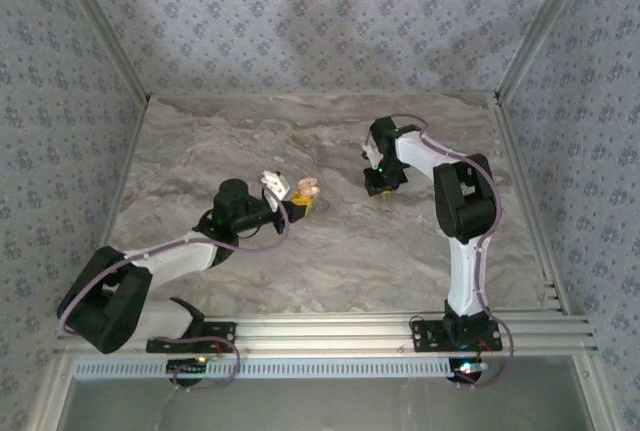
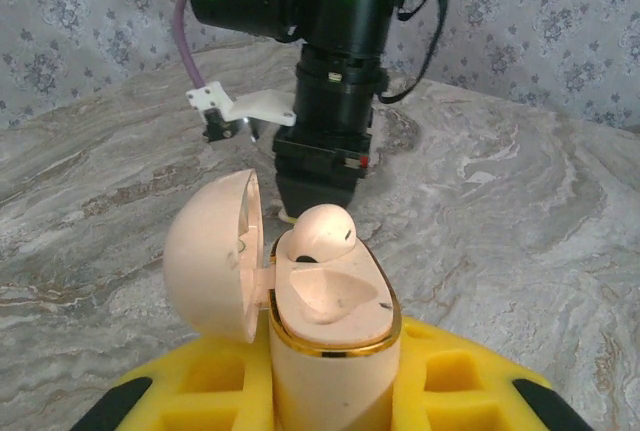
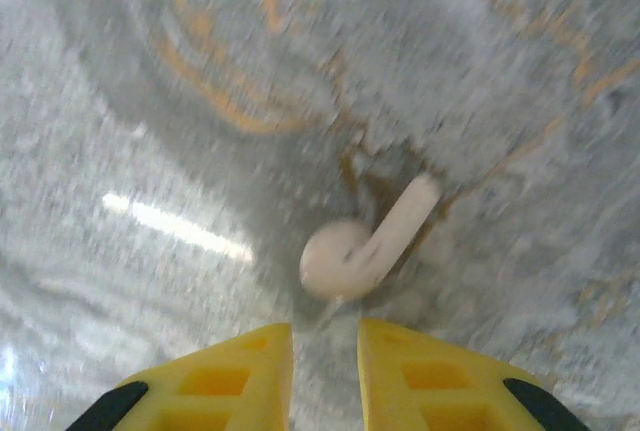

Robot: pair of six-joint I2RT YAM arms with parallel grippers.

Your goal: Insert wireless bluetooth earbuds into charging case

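My left gripper (image 2: 335, 396) is shut on the pinkish charging case (image 2: 330, 301), holding it upright with the lid (image 2: 210, 251) swung open to the left. One white earbud (image 2: 318, 233) sits in the case's far slot; the near slot is hollow. In the top view the case (image 1: 308, 188) is held above the table's middle. A second earbud (image 3: 365, 246) lies on the marble, stem pointing up-right, just beyond the tips of my right gripper (image 3: 325, 329). Its yellow jaws stand a narrow gap apart with nothing between them. The right gripper (image 1: 380, 189) points down at the table.
The marble table (image 1: 300, 261) is walled by patterned panels on three sides. The right arm (image 2: 325, 141) stands close behind the case in the left wrist view. An aluminium rail (image 1: 330, 336) runs along the near edge.
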